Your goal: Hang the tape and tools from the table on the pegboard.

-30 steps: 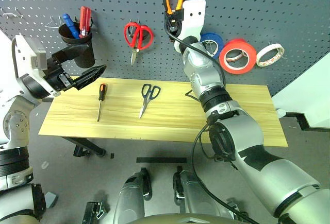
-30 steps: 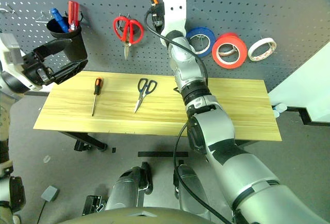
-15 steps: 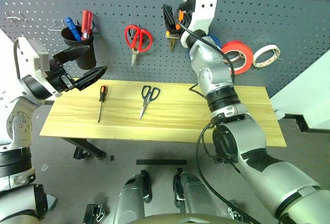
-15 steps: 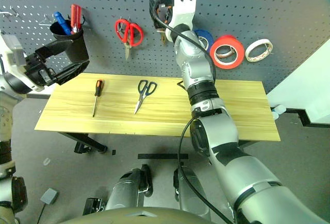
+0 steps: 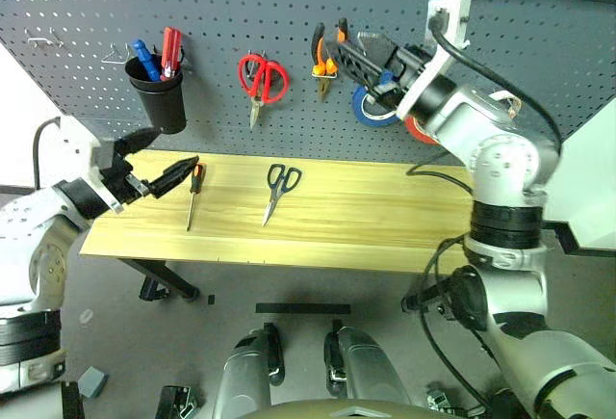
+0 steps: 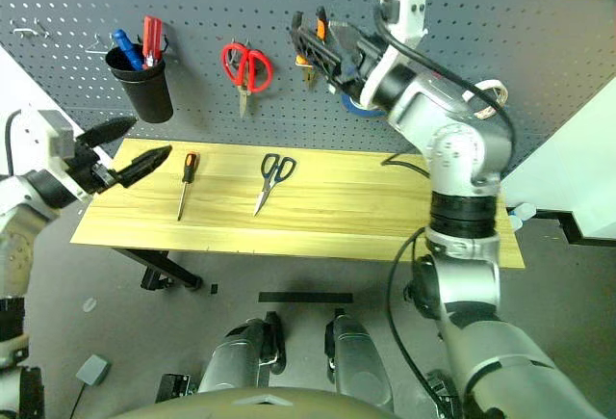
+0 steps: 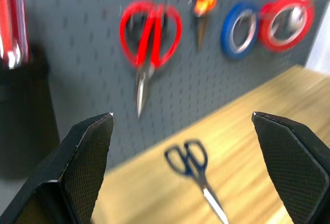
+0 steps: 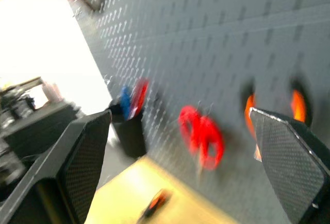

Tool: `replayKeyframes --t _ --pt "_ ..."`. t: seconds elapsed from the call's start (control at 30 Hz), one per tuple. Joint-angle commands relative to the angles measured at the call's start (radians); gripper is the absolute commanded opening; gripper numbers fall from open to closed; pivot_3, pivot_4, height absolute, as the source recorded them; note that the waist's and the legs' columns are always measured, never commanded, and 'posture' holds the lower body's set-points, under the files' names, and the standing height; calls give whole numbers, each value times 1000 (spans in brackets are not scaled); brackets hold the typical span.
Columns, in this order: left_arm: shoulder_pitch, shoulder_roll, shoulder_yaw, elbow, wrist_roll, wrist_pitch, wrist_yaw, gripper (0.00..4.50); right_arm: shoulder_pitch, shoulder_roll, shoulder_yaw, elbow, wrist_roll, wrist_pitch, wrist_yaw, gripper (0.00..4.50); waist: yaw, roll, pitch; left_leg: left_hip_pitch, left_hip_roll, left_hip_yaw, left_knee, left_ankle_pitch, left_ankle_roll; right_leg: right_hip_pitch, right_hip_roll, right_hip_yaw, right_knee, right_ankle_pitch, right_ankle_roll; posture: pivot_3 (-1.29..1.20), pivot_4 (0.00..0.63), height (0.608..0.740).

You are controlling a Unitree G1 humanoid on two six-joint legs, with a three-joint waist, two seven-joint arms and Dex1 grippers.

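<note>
Orange-handled pliers [image 5: 328, 48] and tape [image 7: 285, 20] already hang on the pegboard [image 5: 539, 34] | you have the screwdriver [image 5: 192, 193] and dark scissors [image 5: 279, 186] left on the table [image 5: 366, 217] | left claw [image 5: 159, 164] gapes empty well above the table, not yet at the screwdriver: lower, close on its handle | right claw [image 6: 322, 48] agape, empty, near the pliers.

No readable text in any view.

No word, brand, number or sign can be read on the pegboard [image 5: 539, 43], on the table [image 5: 366, 217] or on the hanging and lying tools (the wrist views are too blurred to show small print, if there is any).
</note>
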Motion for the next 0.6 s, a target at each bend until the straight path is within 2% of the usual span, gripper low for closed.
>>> replayKeyframes --t 0.03,0.2,0.37,0.6 --pt "36 -55 -24 -69 47 -1 105 4500 51 -85 73 -73 0 76 66 4482 5 1 -1 0 0 0 0 0 0 0 0 0 -1 0 -1 22 130 740" --pt "49 -141 -68 -63 151 -2 269 4500 92 -140 206 -46 -81 146 59 4482 9 1 -1 -1 0 1 0 0 0 -1 -1 0 -2 1 -3 26 143 740" --pt "4 -228 -124 -21 220 14 394 4500 117 -138 231 -11 -95 174 83 4482 16 1 -1 -2 0 1 0 0 0 -1 -2 0 -2 2 -3 34 150 740" --pt "-135 -374 -213 120 307 94 552 4500 138 -224 249 131 -168 129 194 4482 41 1 -1 -3 0 2 2 -1 1 -1 -4 -2 -5 3 -1 -3 185 740"
